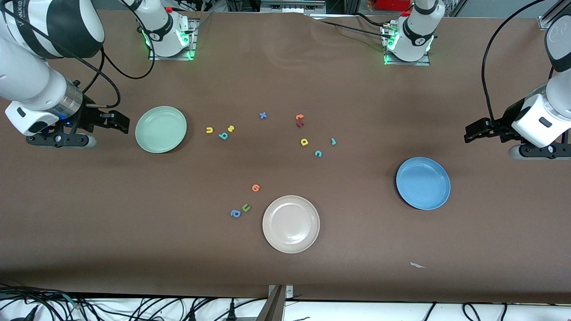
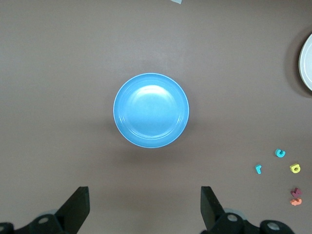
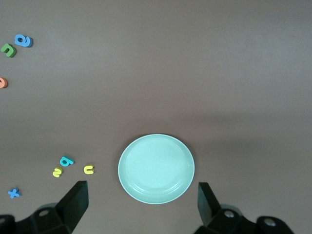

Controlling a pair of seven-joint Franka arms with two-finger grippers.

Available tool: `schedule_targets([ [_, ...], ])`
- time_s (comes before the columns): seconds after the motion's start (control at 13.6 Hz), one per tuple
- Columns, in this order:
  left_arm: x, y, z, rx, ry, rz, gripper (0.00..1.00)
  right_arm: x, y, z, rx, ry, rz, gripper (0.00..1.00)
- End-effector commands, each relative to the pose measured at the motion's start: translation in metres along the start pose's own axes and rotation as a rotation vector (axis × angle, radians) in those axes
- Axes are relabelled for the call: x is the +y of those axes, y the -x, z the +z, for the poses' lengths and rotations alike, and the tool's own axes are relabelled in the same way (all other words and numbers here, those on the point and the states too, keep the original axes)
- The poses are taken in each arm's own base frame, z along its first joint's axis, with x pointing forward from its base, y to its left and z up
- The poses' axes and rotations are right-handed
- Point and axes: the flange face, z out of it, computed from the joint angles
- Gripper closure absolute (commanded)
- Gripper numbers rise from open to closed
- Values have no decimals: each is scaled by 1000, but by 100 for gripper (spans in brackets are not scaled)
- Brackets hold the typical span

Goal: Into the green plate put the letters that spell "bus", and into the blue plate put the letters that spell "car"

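Note:
The green plate lies empty toward the right arm's end. Beside it are the yellow "u", yellow "s" and teal "b". Mid-table lie the yellow "a", teal "r" and teal "c". The blue plate is empty. My right gripper hangs open over bare table beside the green plate. My left gripper hangs open over the table at the left arm's end.
A beige plate sits nearer the front camera, with an orange letter, green "u" and blue "a" beside it. A blue "x" and orange and dark red letters lie farther back.

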Motion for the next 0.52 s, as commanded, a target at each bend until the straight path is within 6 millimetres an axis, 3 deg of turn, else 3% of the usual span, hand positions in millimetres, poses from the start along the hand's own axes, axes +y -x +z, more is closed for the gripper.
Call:
schedule_targets([
  [0.0,-1,0,-3,-7,2,24,0,2,6,-3,-27,-10,4,1],
  [0.44,-2,0,-3,-7,-2,24,0,0,7,0,-34,-9,4,1],
])
